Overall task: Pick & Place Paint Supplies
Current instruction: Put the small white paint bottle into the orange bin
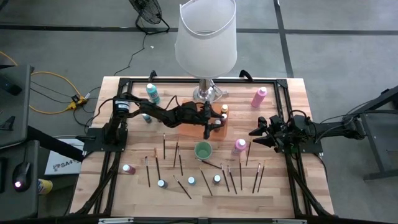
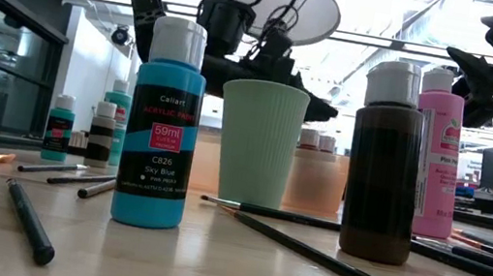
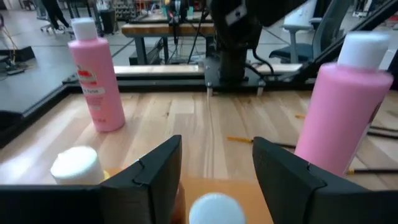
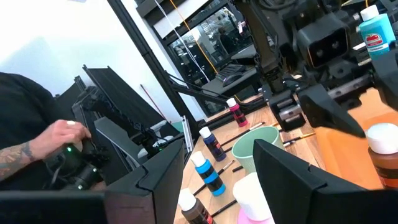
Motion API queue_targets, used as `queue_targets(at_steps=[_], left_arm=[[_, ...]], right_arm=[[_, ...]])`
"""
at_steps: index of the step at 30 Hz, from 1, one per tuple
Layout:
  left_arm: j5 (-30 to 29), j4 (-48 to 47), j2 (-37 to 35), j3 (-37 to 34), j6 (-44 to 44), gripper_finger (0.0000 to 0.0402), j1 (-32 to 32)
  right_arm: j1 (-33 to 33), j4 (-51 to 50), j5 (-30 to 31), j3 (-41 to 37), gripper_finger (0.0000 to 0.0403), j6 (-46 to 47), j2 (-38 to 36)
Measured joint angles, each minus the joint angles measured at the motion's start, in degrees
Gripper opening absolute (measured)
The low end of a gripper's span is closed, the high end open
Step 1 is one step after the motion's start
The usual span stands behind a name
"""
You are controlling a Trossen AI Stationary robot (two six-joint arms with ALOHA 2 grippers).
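Brushes [image 1: 186, 177] and small capped bottles [image 1: 191, 180] lie scattered toward six o'clock on the worktop [image 1: 292, 186], around a green cup [image 1: 203, 150]. At centre, the left end effector [image 1: 214, 121] hangs with fingers apart over an orange tray [image 1: 194, 130], seemingly above a white-capped bottle [image 3: 216, 208]. The right end effector [image 1: 256, 135], at three o'clock, is also apart, empty, beside a pink bottle [image 1: 239, 146].

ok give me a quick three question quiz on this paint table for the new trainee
1. True or false: the pale green ribbed cup stands inside the flat orange tray.
2. What is the left hand directly above? A) the orange tray B) the green cup C) the white-shaded lamp
3. How many tall pink plastic bottles with white caps stand on the wooden table?

Key
1. False: it stands on the bare table, beside the tray.
2. A
3. Two: one near the far right corner, one beside the right hand.
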Motion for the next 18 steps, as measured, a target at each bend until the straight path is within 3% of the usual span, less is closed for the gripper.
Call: queue_targets(at_steps=[18], left_arm=[[3.5, -17.9, -17.2, -2.5, 6.6, 0.0193, 0.0]], right_arm=[[0.0, 0.0, 0.0, 0.0, 0.0188, 0.0, 0.0]])
